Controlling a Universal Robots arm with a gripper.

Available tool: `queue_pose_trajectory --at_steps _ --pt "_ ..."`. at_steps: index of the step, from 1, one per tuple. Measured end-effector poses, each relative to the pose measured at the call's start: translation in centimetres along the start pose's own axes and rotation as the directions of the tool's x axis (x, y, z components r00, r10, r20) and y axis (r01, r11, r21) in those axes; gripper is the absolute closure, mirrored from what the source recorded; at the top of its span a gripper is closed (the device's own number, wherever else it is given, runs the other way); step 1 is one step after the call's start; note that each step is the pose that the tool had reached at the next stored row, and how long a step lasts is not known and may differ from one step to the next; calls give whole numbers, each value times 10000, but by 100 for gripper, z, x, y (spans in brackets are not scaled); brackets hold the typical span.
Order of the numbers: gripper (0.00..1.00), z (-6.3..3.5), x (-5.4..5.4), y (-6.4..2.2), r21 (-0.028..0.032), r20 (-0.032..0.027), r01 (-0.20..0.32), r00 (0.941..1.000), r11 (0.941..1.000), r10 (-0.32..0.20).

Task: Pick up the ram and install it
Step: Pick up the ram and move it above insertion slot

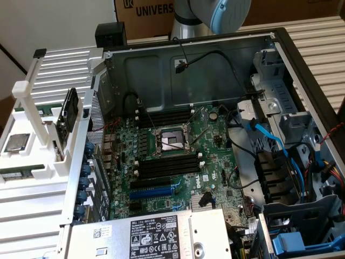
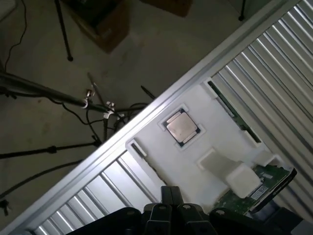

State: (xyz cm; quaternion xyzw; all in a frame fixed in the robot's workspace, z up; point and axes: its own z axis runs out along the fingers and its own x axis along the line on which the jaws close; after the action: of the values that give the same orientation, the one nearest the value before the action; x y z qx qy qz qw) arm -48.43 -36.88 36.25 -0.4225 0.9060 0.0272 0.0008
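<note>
Gripper [image 2: 171, 205] is hovering over the white parts holder [image 2: 215, 132], fingers pressed together and carrying nothing. The ram [image 2: 230, 108] is sitting on edge in one of the holder's slots, near the CPU [image 2: 182, 128] in its pocket. I'm guessing it's lining up the pick: worth squaring to the stick's long sides, gripping mid-length and lifting straight
</note>
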Motion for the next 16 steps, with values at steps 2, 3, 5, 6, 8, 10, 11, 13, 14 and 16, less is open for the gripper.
queue_pose_trajectory --at_steps 2,3,5,6,8,10,11,13,14,16 --pt "89 0 0 0 -9 -17 359 9994 9994 -359" --pt "89 0 0 0 -14 -26 538 9985 9986 -538" --pt "89 0 0 0 -25 -43 913 9958 9958 -913" --pt "89 0 0 0 -30 -51 1086 9941 9941 -1086" --pt "89 0 0 0 -41 -68 1458 9893 9893 -1458" --pt "89 0 0 -1 -59 -92 2005 9796 9797 -2005" --pt "89 0 0 -1 -65 -100 2177 9760 9760 -2178" --pt "89 0 0 0 -78 -115 2523 9676 9676 -2524" --pt "89 1 0 0 -84 -122 2712 9624 9625 -2713" --pt "89 0 0 0 -98 -136 3053 9521 9522 -3054"
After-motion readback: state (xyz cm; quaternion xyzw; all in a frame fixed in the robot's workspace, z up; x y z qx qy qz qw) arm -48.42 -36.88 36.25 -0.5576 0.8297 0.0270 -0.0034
